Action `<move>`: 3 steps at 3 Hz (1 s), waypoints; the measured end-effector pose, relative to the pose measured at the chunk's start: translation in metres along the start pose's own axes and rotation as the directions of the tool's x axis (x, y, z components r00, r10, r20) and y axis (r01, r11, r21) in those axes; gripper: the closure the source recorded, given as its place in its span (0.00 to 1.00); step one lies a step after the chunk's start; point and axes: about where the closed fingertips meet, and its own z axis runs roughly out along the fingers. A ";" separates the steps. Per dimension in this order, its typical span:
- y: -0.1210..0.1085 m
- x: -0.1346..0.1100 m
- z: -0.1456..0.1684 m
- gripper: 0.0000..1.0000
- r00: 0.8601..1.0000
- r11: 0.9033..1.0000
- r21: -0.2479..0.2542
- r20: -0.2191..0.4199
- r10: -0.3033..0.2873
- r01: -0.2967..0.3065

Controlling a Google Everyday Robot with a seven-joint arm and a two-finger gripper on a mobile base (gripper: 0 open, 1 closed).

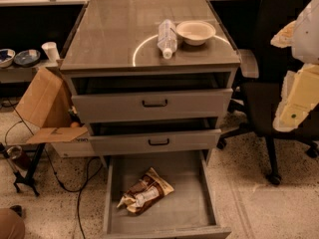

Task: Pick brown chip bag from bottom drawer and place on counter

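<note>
The brown chip bag [145, 191] lies flat on the grey floor of the bottom drawer [189, 203], which is pulled fully open; the bag is left of the middle, its white label patch up. The counter [109, 34] is the glossy grey top of the cabinet, with a white arc on it. My gripper [295, 101] shows as white and cream parts at the right edge of the view, high up and far right of the drawer, well away from the bag. Nothing shows in it.
A clear plastic bottle [167, 38] lies on the counter beside a cream bowl [196, 32]. The two upper drawers [154, 103] are slightly open. A black office chair [271, 98] stands to the right, a cardboard box [45, 103] and cables to the left.
</note>
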 end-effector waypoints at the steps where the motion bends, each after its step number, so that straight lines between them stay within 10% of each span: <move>1: 0.000 0.000 0.000 0.00 1.000 1.000 0.000 0.000 0.000 0.000; 3: 0.024 -0.058 0.085 0.00 0.982 0.984 -0.069 0.108 -0.157 0.165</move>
